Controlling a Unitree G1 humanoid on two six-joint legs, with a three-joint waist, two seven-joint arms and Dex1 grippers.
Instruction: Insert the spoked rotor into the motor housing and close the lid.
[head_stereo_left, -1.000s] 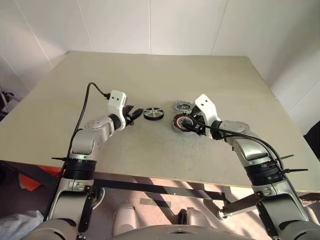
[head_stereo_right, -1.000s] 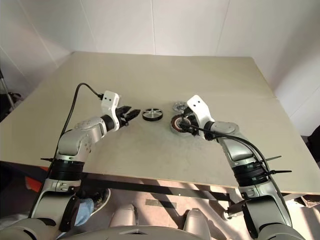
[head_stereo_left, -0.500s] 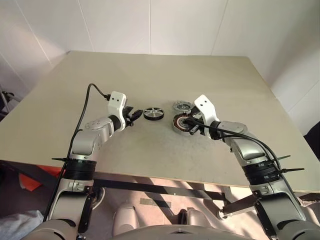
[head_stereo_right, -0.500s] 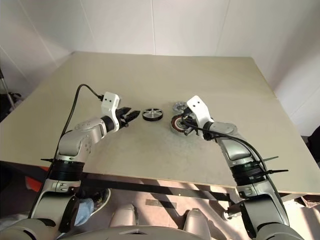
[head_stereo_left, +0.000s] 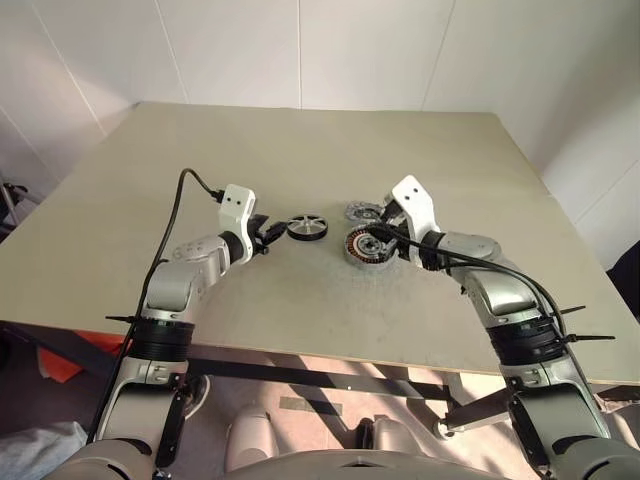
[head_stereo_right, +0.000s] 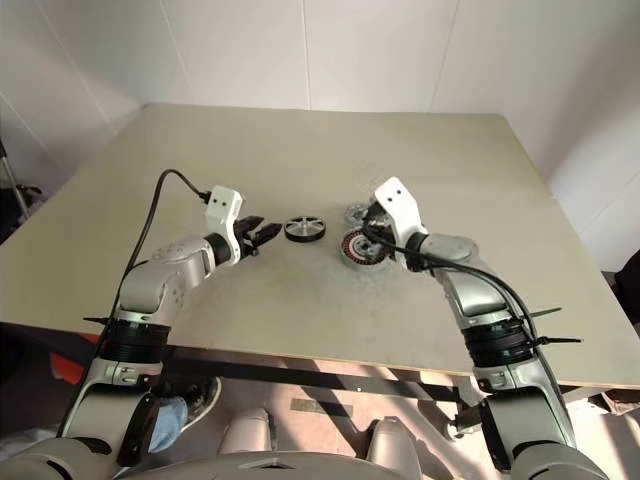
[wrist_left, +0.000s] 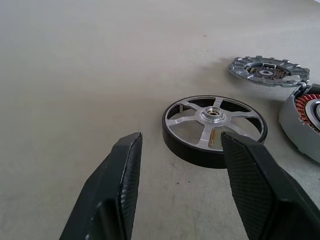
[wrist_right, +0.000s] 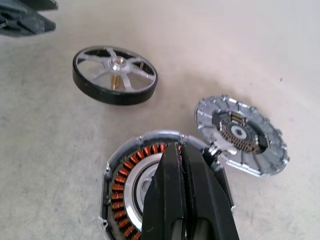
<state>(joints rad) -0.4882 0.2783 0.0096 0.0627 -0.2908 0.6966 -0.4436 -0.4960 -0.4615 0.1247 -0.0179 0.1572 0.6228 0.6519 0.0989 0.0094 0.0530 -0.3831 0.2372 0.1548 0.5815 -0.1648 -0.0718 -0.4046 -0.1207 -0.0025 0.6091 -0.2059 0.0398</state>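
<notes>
Here we see a wide beige table set against white walls, its top carrying three motor parts near the middle. Largest of them, the motor housing lies flat with its ring of copper-orange coils facing up. Just beyond it, touching or nearly touching its rim, lies the lid, a grey ribbed disc with a dark centre; we can read no writing or brand on any part. The spoked rotor sits apart from both, toward the left arm's side, resting flat on its black rim with silver spokes and hub upward.

We find the right gripper poised above the housing, its two black fingers pressed together with nothing between them. The left gripper hovers low over the table just short of the rotor, its fingers spread apart and empty, one of them overlapping the rotor's near edge in the wrist view. A black cable loops up from the left wrist.
</notes>
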